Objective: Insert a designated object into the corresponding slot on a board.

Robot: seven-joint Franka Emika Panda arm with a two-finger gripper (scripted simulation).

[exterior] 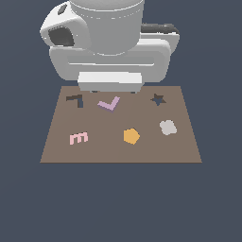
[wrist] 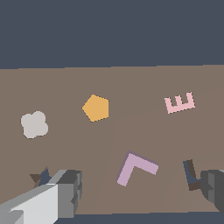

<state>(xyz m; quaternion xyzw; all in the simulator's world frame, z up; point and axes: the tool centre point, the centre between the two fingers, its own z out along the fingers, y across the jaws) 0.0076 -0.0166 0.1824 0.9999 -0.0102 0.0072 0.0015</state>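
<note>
The lilac L-shaped block (exterior: 108, 104) lies flat on the brown board (exterior: 118, 151), near its far edge. It also shows in the wrist view (wrist: 136, 168). The dark L-shaped slot (exterior: 75, 100) is just to the exterior view's left of the block and apart from it; in the wrist view the slot (wrist: 191, 174) is partly hidden by a finger. My gripper (wrist: 142, 187) is open and empty, hovering above the board, its two fingers (wrist: 68, 190) spread wide on either side of the block. In the exterior view the arm's body (exterior: 110, 81) hides the fingertips.
On the board are a pink E piece (exterior: 78, 138), an orange pentagon (exterior: 131, 136), a grey flower-shaped piece (exterior: 167, 126) and a dark star-shaped cutout (exterior: 158, 99). The arm's bulk stands over the board's far edge.
</note>
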